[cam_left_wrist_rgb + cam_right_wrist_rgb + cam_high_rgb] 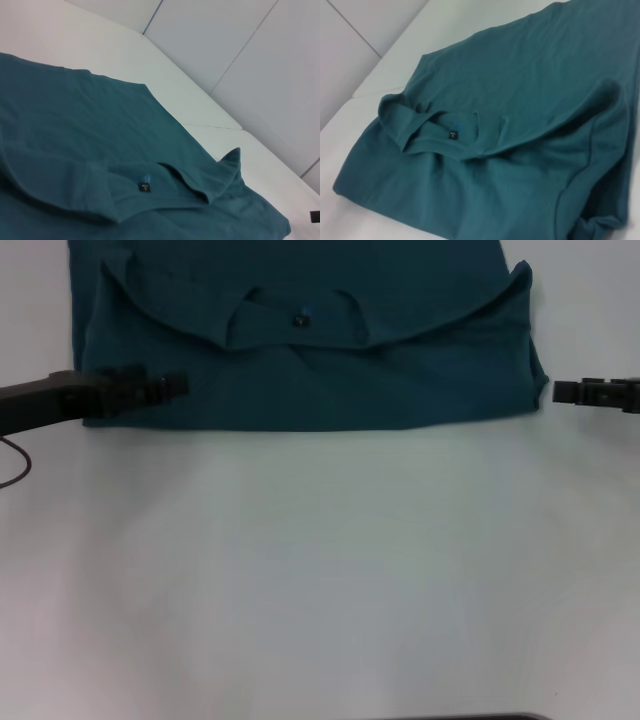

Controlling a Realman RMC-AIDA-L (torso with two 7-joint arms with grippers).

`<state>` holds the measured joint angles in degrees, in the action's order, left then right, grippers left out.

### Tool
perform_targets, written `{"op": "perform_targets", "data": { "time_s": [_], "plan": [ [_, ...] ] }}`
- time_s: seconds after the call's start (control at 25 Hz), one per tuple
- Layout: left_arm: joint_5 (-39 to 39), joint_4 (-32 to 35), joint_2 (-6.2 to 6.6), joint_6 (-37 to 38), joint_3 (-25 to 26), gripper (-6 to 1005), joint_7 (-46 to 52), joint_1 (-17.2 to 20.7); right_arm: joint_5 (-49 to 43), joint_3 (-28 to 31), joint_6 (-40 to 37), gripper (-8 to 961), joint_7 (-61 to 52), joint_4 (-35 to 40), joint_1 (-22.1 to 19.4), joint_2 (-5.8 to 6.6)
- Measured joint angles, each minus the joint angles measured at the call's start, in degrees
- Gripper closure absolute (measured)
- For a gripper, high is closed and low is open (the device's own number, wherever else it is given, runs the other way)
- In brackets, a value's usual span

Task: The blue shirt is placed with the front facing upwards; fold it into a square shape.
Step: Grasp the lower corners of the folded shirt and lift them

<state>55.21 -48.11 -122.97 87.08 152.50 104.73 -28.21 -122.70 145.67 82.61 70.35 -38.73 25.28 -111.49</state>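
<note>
At the far side of the white surface [320, 570] lies the blue shirt [300, 370], folded over on itself so that plain teal cloth shows everywhere and no lettering is visible except on the collar label. Its near edge runs straight across the head view, and a curved fold sweeps from one side to the other above it. In the middle of that fold sits the ribbed collar [295, 320], with the small dark label [144, 187] lying inside it; the label also shows in the right wrist view [452, 134]. One corner of the cloth stands up in a small peak at the shirt's right side [522, 275].

The left gripper [175, 386] reaches in low over the shirt's left near corner, its tip above the cloth; whether its jaws are apart or together I cannot tell. The right gripper [562, 392] hangs just beside the shirt's right edge, over bare surface and apart from the cloth; its jaws likewise cannot be made out
</note>
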Motion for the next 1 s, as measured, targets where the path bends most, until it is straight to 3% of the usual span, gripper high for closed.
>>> {"op": "perform_targets", "data": {
  "time_s": [0.2,0.6,1.0],
  "plan": [
    [-0.06,0.15,-0.16,-0.27,-0.01,139,-0.53,-0.03,-0.01,-0.64,-3.47,217,0.01,2.23,1.79,-1.16],
    [-0.02,0.3,-0.34,-0.47,-0.01,140,-0.62,0.18,-0.08,-3.38,-9.0,219,-0.1,5.85,5.14,-2.33],
    [-0.03,0.3,-0.49,-0.6,0.0,140,-0.67,0.24,-0.09,-3.47,-9.56,220,-0.13,5.87,5.26,-2.57]
  ]
}}
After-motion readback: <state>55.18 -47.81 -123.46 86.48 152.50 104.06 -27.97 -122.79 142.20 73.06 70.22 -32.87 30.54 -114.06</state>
